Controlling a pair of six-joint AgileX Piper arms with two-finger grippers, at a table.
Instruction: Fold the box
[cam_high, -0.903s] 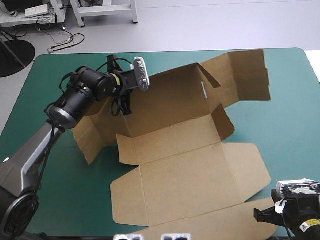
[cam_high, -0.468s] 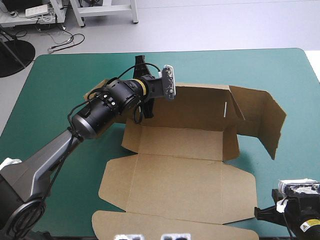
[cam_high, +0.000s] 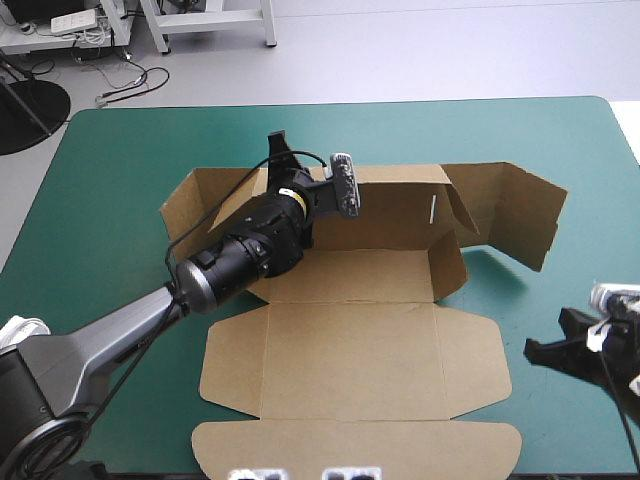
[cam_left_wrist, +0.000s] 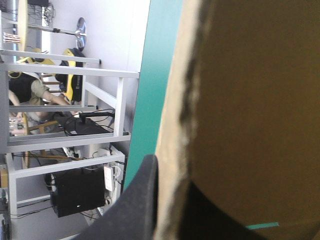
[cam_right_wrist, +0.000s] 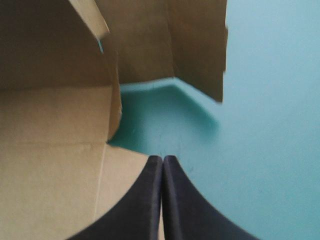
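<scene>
Brown box (cam_high: 350, 350) only begun: back wall (cam_high: 395, 212) raised, pinched by the left tool (cam_high: 281, 160), front flaps (cam_high: 355, 445) flat on the counter (cam_high: 120, 160); right tool (cam_right_wrist: 162, 161) closed, empty

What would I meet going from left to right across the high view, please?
First the left gripper → the slit in the box → the right gripper.

I have the box (cam_high: 350, 360) mid-table (cam_high: 120, 160), its back wall raised. My left gripper (cam_high: 280, 155) pinches that wall's top edge, and my right gripper (cam_right_wrist: 162, 165) moves near its right flap.
</scene>
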